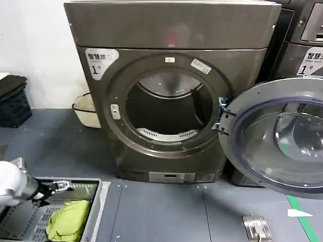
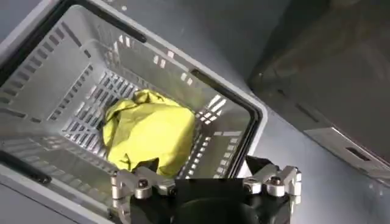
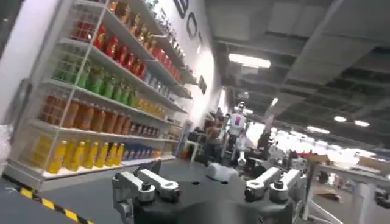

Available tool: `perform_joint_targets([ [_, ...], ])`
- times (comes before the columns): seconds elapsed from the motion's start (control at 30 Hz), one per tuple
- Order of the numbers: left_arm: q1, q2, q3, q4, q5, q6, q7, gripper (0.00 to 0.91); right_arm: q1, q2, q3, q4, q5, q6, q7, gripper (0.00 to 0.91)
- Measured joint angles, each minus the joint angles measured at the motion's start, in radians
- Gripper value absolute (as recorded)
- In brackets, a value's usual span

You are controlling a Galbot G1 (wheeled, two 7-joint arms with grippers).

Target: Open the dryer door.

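Where the left gripper (image 2: 206, 182) hangs over the laundry basket (image 2: 241, 103), its two metal fingertips (image 2: 139, 185) stand spread apart w/ nothing between them; the black body behind is cut off by the frame edge. In the head view the same gripper (image 1: 59, 186) pokes out from a white arm at lower left, above the basket rim (image 1: 96, 201). Basket: grey plastic, slotted walls & floor, rounded corners; inside lies a crumpled yellow-green cloth (image 2: 149, 131), soft and folded, part hidden by the gripper.

Right gripper (image 3: 207, 185): fingertips likewise parted, empty, pointing out toward a hall w/ shelves of coloured bottles (image 3: 103, 91); a white humanoid robot (image 3: 236, 125) stands far off, too small for detail.

Dryer (image 1: 169, 91): dark bronze-grey metal cabinet, round opening, perforated steel drum visible inside; its lower interior is dim. The dryer door (image 1: 277, 136) is swung fully open to the right of the opening, hinged at its left edge, inner face toward the camera: grey plastic rim around domed tinted glass. Its right part is cut off by the frame. Behind it a second machine (image 1: 303, 45) is partly seen. A pale tub (image 1: 86, 108) sits by the dryer's left side, half hidden.
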Motion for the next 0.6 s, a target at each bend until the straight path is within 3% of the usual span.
perform_joint_targets([
  [0.6, -0.025, -0.002, 0.040, 0.017, 0.022, 0.000, 0.006, 0.907, -0.005, 0.012, 0.026, -0.036, 0.000, 0.008, 0.005, 0.907],
])
